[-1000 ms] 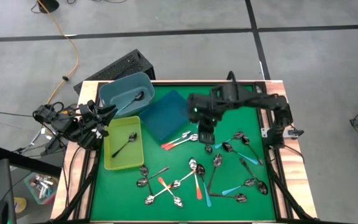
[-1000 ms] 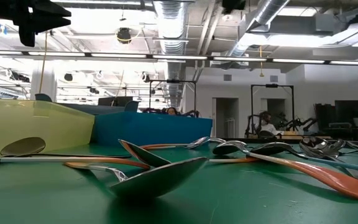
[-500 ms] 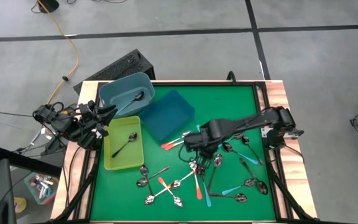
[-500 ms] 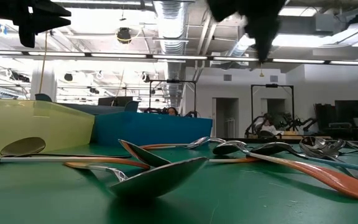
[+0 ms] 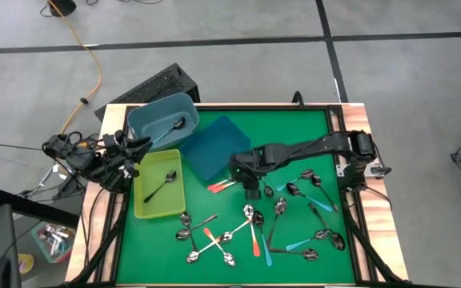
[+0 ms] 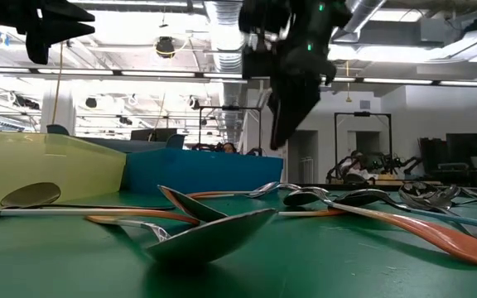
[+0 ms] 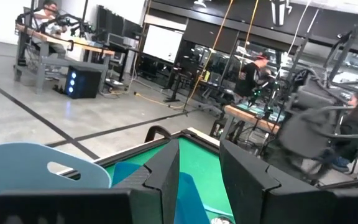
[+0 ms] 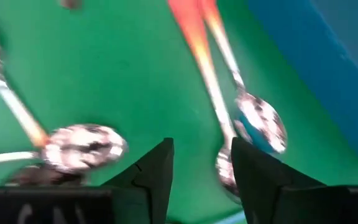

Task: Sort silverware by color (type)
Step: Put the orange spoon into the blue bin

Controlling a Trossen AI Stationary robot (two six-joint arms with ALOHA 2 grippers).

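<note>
Silverware (image 5: 256, 226) on green mat; right hand (image 5: 251, 186) slightly spread, empty, over orange-handled spoons (image 8: 211, 71).

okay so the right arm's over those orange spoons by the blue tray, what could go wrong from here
Two risks stand out.

The right gripper, open, hangs over two orange spoons lying side by side, so closing could catch both or pinch neither cleanly.

Those spoons sit close to the blue tray, and other spoons are piled nearby, so a descent could clip the tray edge or scatter the neighbours.

The left gripper waits by the bins.
</note>
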